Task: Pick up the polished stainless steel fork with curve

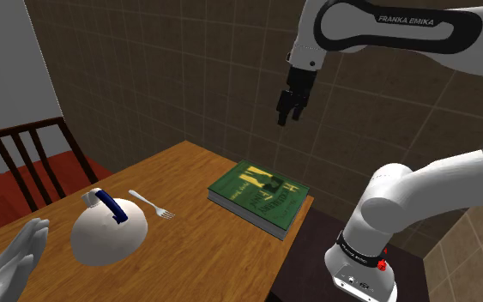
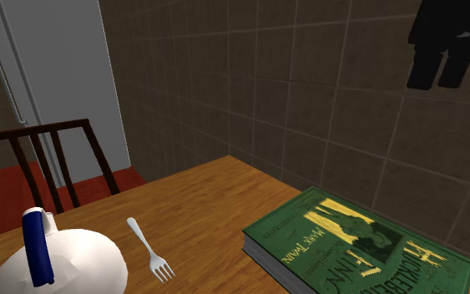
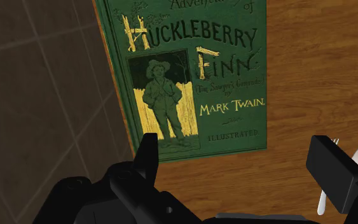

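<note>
fork (image 1: 151,205) flat, tines twd book (image 1: 261,198)

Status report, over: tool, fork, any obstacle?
Tool open, above green book. Fork flat on table, not held. White dome close beside fork.

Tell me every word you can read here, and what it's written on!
"FRANKA EMIKA": on the white robot arm.
"Adventures of": on the cover of the green hardback book, above the title, partly cut off.
"HUCKLEBERRY FINN": the big dark title, with gold H and F, on the same cover.
"MARK TWAIN.": below the title.
"ILLUSTRATED": under the author's name.
Too small to read: the bracketed line above the author's name, and the markings on the arm's base.
</note>
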Controlling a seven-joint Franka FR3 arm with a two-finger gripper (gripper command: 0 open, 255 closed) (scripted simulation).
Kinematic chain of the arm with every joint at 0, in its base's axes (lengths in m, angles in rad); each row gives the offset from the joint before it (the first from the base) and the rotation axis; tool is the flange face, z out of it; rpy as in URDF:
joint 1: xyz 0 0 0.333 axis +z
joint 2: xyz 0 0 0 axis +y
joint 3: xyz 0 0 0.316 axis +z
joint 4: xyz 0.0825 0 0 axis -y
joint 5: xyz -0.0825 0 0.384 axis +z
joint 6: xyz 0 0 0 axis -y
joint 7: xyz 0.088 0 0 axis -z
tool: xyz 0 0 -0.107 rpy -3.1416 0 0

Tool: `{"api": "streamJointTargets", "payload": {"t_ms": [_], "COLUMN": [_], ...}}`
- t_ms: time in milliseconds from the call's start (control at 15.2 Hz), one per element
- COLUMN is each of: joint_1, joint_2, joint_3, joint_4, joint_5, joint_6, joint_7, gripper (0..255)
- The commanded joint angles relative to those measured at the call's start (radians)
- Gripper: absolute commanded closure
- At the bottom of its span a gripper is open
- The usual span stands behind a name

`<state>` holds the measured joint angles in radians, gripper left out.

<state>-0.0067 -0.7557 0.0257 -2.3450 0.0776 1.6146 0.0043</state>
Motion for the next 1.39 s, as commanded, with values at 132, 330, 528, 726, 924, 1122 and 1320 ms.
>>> {"api": "streamJointTargets", "payload": {"t_ms": [132, 330, 528, 726, 924, 1122, 1320], "joint_1": [0.009, 0.021, 0.031, 0.039, 0.045, 0.05, 0.056], "joint_2": [0.042, 0.113, 0.195, 0.286, 0.386, 0.492, 0.604], "joint_3": [0.033, 0.082, 0.13, 0.176, 0.22, 0.261, 0.297], "joint_4": [-0.01, -0.016, -0.01, 0.008, 0.038, 0.08, 0.133], "joint_5": [0.017, 0.038, 0.054, 0.061, 0.058, 0.043, 0.015], "joint_6": [0.049, 0.123, 0.195, 0.264, 0.329, 0.387, 0.437], "joint_7": [0.034, 0.084, 0.135, 0.187, 0.241, 0.299, 0.361], "gripper": [0, 0, 0, 0, 0, 0, 0]}}
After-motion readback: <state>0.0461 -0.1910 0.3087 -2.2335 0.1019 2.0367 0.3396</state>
